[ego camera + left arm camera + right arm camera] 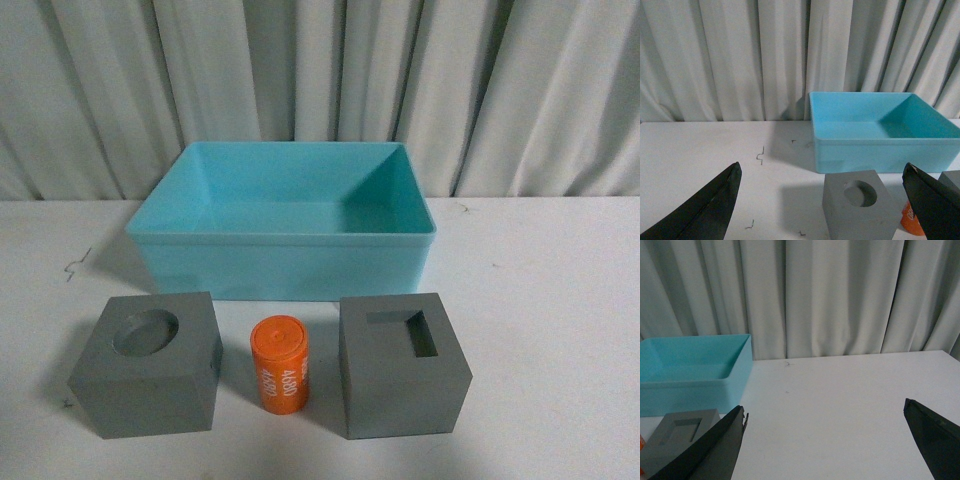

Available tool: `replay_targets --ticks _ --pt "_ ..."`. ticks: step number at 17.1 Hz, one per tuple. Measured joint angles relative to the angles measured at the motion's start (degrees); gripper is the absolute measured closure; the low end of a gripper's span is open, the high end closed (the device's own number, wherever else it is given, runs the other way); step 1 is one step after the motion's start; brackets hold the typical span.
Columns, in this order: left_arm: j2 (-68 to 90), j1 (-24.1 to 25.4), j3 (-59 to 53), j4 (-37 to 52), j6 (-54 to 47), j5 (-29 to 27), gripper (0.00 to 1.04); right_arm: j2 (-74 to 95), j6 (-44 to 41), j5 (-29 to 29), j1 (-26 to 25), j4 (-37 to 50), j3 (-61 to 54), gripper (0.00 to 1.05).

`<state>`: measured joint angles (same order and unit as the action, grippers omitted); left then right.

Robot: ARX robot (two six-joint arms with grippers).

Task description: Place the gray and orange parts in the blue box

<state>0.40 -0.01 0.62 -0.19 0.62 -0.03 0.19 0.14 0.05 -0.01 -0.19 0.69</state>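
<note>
Gray and orange parts sit in a row on the white table (540,300), on the near side of the blue box (285,270). None of them is inside it.

On the left is a gray cube with a round dip (150,365) in its top. On the right is a gray cube with a long slot (403,365) cut in its top. Between the two stands the little orange can (280,365) with white numbers on its side. It is close to both cubes but does not touch them. The cubes are near the box wall and do not touch it either.

The box is big and light blue, with a rim and sloping walls. It is in the middle of the table, farther back than the parts. Behind it hangs a pale gray curtain (300,70). A tiny bent scrap (72,268) lies on the table, to the left of the box.

From the front you cannot see the arms. The left gripper (822,166) shows only in its own wrist camera. Its two black fingers (705,210) are spread wide apart, and the cube with the round dip shows in the gap, farther off. The right gripper (825,405) is spread wide too. The slot cube peeks out beside one of its fingers (705,450).
</note>
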Motion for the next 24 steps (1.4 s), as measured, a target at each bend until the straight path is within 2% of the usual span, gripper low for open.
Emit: replay_targets --ticks 2,3,4,5,6,8,10,12,16,24 --pt "0.0 0.0 0.0 0.0 0.0 0.0 0.07 0.0 0.0 0.0 0.0 0.0 0.0 0.06" --pt "0.0 0.0 0.0 0.0 0.0 0.0 0.07 3.7 3.2 5.3 1.6 -9.9 3.3 0.06" --pt "0.0 0.0 0.0 0.1 0.0 0.1 0.07 18.0 8.7 8.1 -1.2 -12.7 8.6 0.06" --pt "0.0 0.0 0.0 0.1 0.0 0.0 0.07 23.2 9.6 6.5 -3.9 -9.2 10.1 0.06" --pt "0.0 0.0 0.0 0.0 0.0 0.0 0.07 41.9 8.1 -2.5 -4.4 6.0 18.5 0.06" --pt "0.0 0.0 0.0 0.0 0.0 0.0 0.07 51.0 5.2 -5.2 0.3 10.7 21.3 0.06" --pt "0.0 0.0 0.0 0.0 0.0 0.0 0.07 65.4 5.0 -5.6 8.6 17.7 23.5 0.06" --pt "0.0 0.0 0.0 0.0 0.0 0.0 0.07 76.8 6.3 -3.2 15.4 23.1 27.5 0.06" --pt "0.0 0.0 0.0 0.0 0.0 0.0 0.07 88.0 7.8 0.3 20.3 24.9 31.0 0.06" --pt "0.0 0.0 0.0 0.0 0.0 0.0 0.07 100.5 9.4 5.4 25.6 25.1 37.9 0.06"
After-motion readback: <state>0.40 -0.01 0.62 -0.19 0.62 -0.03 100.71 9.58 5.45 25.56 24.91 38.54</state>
